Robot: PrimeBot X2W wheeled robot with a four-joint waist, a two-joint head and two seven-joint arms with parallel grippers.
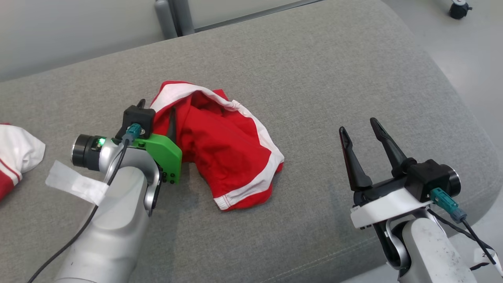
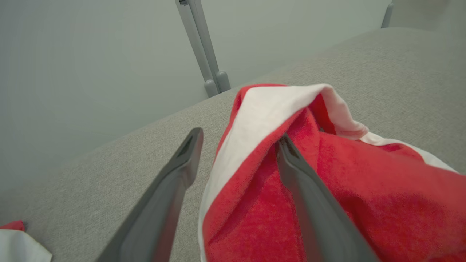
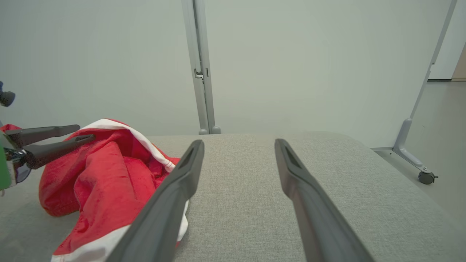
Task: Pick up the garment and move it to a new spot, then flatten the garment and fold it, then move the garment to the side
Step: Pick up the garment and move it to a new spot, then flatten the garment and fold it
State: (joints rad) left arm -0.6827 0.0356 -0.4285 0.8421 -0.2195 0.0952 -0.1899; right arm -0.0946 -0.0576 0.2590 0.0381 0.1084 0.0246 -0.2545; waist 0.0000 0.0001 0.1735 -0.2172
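1. Right gripper (image 1: pixel 358 125), spread and empty, at the garment's (image 1: pixel 224 145) 4 o'clock, apart from it.
2. Left gripper (image 2: pixel 240 134), spread, at its 9 o'clock: one finger (image 2: pixel 305 196) lies on red cloth, the other outside the white band (image 2: pixel 255 120). Pulling back could snag the fold.
3. Garment sits crumpled mid-cushion (image 1: pixel 334 70). Folding now would trap creases.
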